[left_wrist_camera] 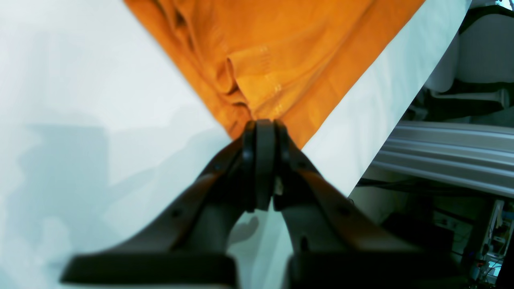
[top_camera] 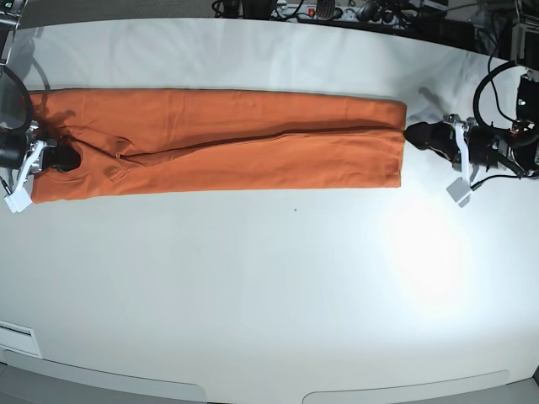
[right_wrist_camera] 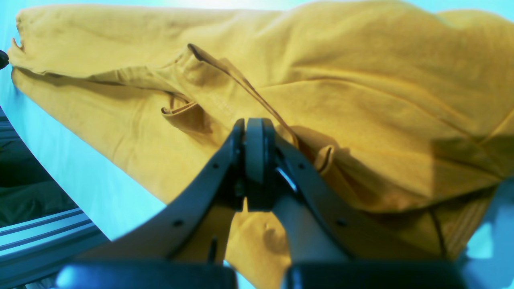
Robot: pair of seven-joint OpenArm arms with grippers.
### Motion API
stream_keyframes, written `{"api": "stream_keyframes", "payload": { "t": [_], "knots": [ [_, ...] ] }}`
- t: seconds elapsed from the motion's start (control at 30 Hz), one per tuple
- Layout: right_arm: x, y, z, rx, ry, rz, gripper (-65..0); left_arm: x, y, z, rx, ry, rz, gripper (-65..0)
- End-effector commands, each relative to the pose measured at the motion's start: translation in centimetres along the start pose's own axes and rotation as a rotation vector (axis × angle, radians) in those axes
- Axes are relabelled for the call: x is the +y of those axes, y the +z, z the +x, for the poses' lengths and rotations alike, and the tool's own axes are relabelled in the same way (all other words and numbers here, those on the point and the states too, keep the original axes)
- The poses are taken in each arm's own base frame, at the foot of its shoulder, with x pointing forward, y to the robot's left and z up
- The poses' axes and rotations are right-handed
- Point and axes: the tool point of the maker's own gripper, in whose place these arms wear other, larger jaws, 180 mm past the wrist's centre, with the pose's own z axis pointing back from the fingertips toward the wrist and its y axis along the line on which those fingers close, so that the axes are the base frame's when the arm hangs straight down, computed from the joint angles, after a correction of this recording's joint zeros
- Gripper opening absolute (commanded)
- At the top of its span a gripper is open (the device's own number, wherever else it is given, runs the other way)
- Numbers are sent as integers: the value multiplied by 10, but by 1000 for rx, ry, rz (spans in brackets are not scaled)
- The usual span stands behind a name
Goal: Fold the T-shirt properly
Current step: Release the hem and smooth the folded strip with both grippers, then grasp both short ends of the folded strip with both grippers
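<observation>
Lying stretched in a long, narrow orange band across the upper part of the white table, from about 9 o'clock to about 2 o'clock in the base view: the T-shirt, folded lengthwise, with a seam-like crease running along its middle. At the band's 3 o'clock end, the left gripper, jaws pressed together above the middle of the fabric's short edge, orange cloth fanning out toward 12 o'clock from the tips in the left wrist view. Seen from the base view, same gripper above the shirt's short edge, arm and cabling trailing off toward 3 o'clock. At the opposite, 9 o'clock end, the right gripper, jaws likewise drawn together; in the right wrist view, tips set over rumpled fabric with a raised fold and a hem line climbing toward 11 o'clock, cloth bunched below the tips, though whether fabric actually sits between them cannot be told. From the base view, that gripper hovering over the shirt's left end, near a small pucker in the cloth. Shirt flat against the table along its whole length, wrinkled only near the 9 o'clock end. Beyond the table edge at 12 o'clock, dark cables.
</observation>
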Motion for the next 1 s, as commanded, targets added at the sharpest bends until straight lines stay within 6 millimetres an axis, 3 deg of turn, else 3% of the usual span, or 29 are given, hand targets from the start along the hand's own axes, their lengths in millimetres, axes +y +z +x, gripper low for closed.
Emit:
{"api": "stream_keyframes", "payload": {
  "t": [0.0, 0.13, 0.2, 0.37, 0.47, 0.53, 0.57, 0.63, 0.73, 0.87, 0.97],
  "knots": [
    [-1, 12, 16, -37, 29, -11, -650, -1, 12, 10, -19, -32, 12, -615],
    [-1, 12, 17, -41, 29, -7, -650, -1, 13, 10, -19, -32, 13, -340],
    [-1, 12, 17, -41, 29, -7, -650, 0, 13, 10, -18, -20, 17, -259],
    [4, 13, 22, -65, 25, 21, -650, 2, 22, 14, -13, -29, 40, -258],
    [9, 16, 28, -86, 32, 39, -650, -7, 27, 23, -23, -89, 50, -260],
    [13, 18, 32, -87, 62, 35, -650, -16, 32, 34, -46, -144, 59, -311],
    [17, 18, 34, -87, 78, 37, -650, -21, 35, 40, -57, -175, 64, -389],
    [22, 18, 37, -88, 108, 38, -650, -33, 38, 49, -75, -234, 69, -637],
    [25, 19, 40, -69, 164, -2, -650, -50, 38, 53, -75, -327, 63, -650],
    [16, 15, 26, -36, 212, -97, -650, -66, 22, 42, -58, -362, 23, -650],
    [2, 14, 8, -6, 245, -193, -650, -44, 7, 22, 19, -319, 129, -650]
  ]
}}
